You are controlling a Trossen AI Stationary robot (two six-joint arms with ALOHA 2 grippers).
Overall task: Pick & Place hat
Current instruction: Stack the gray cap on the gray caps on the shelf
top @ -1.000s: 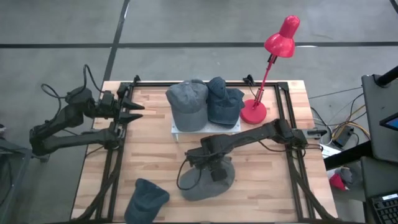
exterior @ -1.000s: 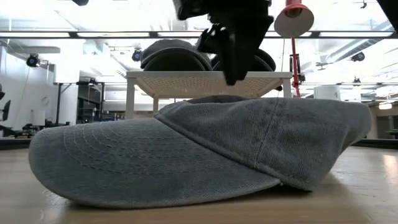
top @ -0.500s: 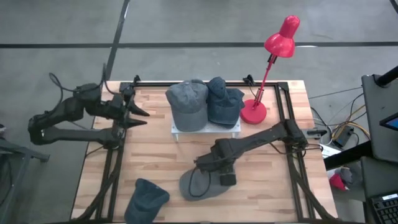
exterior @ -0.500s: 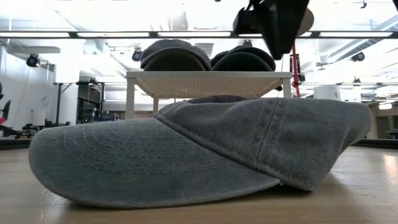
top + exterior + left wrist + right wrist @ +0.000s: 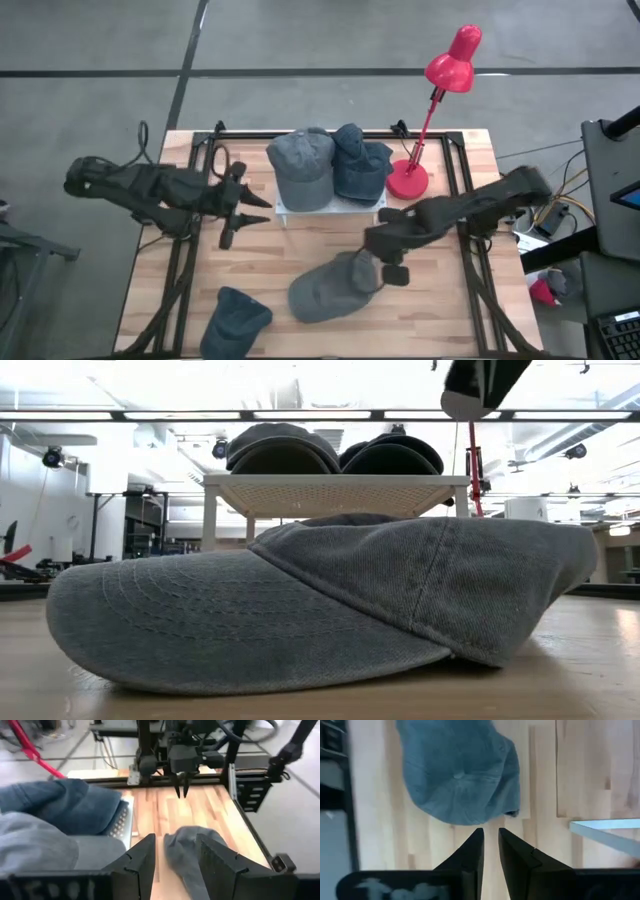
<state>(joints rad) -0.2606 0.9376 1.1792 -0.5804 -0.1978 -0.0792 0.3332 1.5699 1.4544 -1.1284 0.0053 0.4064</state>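
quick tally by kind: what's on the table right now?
Hats: 4: two on the white stand (grey, blue), grey one mid-table, blue one at the near edge
Stand: 1
Red lamp: 1
Total: 6

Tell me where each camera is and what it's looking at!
High view: above the table, looking straight down; both arms show, left gripper, right gripper.
Low view: at tabletop height, looking level at the grey cap; a bit of one dark arm shows up top.
Left wrist view: on the left arm, facing the right gripper.
Right wrist view: on the right arm, looking down at the grey cap.
Shared: every view shows that cap.
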